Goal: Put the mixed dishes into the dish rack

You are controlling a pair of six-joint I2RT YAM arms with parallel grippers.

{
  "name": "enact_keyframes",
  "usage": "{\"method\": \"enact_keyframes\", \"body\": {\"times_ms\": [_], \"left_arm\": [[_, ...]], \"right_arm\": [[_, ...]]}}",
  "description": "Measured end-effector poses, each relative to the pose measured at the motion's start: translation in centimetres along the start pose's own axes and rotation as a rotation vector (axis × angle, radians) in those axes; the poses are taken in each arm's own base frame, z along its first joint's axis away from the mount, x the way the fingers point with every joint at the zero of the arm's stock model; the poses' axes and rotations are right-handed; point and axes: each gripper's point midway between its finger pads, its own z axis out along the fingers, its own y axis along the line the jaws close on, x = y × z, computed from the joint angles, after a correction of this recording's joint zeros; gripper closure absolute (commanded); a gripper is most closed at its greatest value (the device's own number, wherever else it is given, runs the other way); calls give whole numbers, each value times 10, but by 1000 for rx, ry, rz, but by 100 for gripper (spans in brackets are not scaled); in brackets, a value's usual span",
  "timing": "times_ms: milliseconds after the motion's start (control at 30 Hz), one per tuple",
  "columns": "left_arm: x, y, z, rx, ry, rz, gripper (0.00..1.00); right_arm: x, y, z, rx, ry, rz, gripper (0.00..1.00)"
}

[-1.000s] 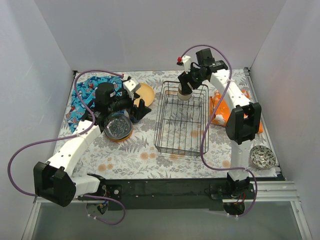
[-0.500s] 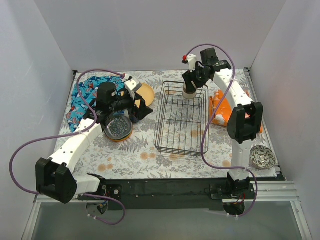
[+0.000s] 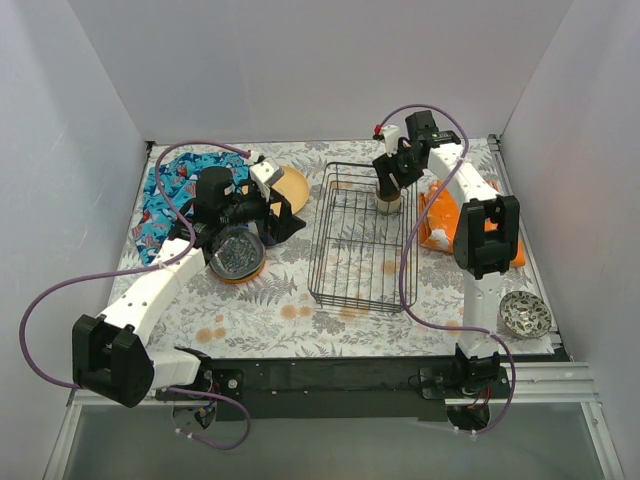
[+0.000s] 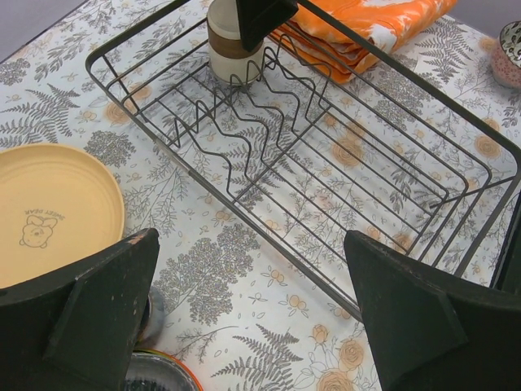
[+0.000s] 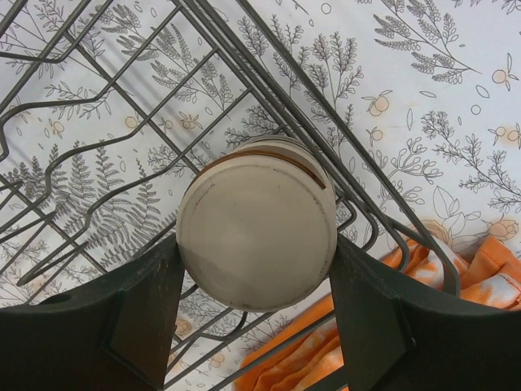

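The right end effector (image 5: 256, 244) is part-open, its two fingers clamped on the sides of the beige cup (image 4: 226, 53), which hangs upside down with its flat base facing the wrist camera. Over the last second this arm has carried the cup from above the far middle of the rack (image 3: 355, 303) to its far right corner and brought it lower. The cup now sits among the wires there, though I cannot tell if it rests on them. The first piece looks close to release.

The left end effector (image 4: 252, 244) is spread fully wide and empty. It has hardly shifted, and hovers over the grey plate (image 3: 237, 255) stacked on the bench left of the rack, with the yellow plate (image 4: 49, 212) just beyond. The rack holds nothing else, so most of the loading remains.
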Motion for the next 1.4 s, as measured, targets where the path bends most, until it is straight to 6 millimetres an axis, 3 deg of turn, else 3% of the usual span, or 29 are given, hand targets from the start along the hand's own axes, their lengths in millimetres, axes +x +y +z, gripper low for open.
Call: {"method": "enact_keyframes", "body": {"times_ms": [167,200,400,500,733,833,1133,1200,1400], "left_arm": [[1,4,0,-22,4,-6,2],[2,6,1,-34,8,-12,2],[20,23,5,-104,67,-15,2],[38,33,8,-132,131,-10,8],[81,58,11,-152,307,44,25],[98,67,16,-158,375,55,28],[135,91,29,-203,495,29,45],[142,93,29,-211,517,27,56],[146,97,26,-228,541,48,76]], "right_arm": [[2,-2,1,3,-1,21,4],[4,-2,2,6,5,23,1],[10,2,-9,18,15,43,1],[4,9,-32,32,-12,46,1],[-19,27,-108,95,-145,6,4],[-19,36,-125,96,-173,-5,7],[7,50,-111,34,-108,20,8],[6,51,-111,29,-112,20,9],[6,53,-111,18,-116,20,9]]}}
